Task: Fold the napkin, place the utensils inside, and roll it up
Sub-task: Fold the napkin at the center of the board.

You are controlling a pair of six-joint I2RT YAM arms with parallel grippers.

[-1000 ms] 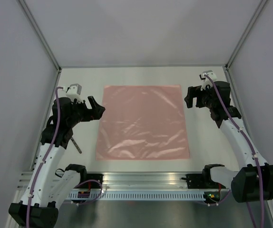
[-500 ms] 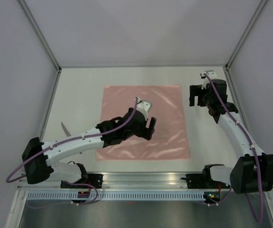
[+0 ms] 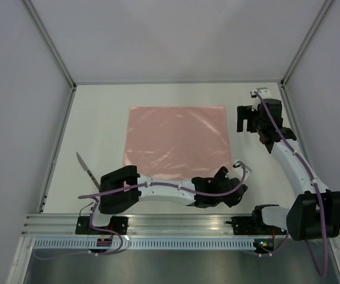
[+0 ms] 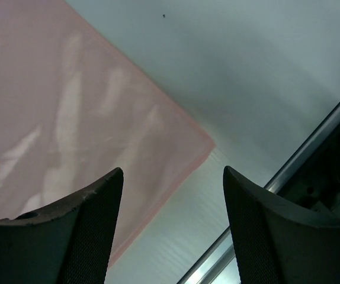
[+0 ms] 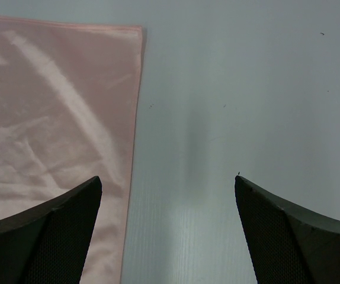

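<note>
Left gripper (image 3: 224, 177), its two dark, fine-meshed fingers (image 4: 81, 236) spread wide and holding nothing, hangs over the near right corner of the napkin (image 3: 176, 136). The napkin is a thin pale pink square, glossy and lightly creased, lying flat mid-table with its edges in line with the table's. Right gripper (image 3: 241, 118), opened wider and empty, hovers just beside the far right corner. Only the overhead view takes in the utensil (image 3: 87, 170), a slim dark grey piece on the white table (image 3: 99, 112), left of the napkin and apart from it, its long axis slanting from far left to near right. The left wrist camera alone shows the near corner pointing toward a metal rail (image 4: 288, 163). The right wrist camera shows the sheet's far right corner and right edge, with bare table filling most of the gap between its fingers.
</note>
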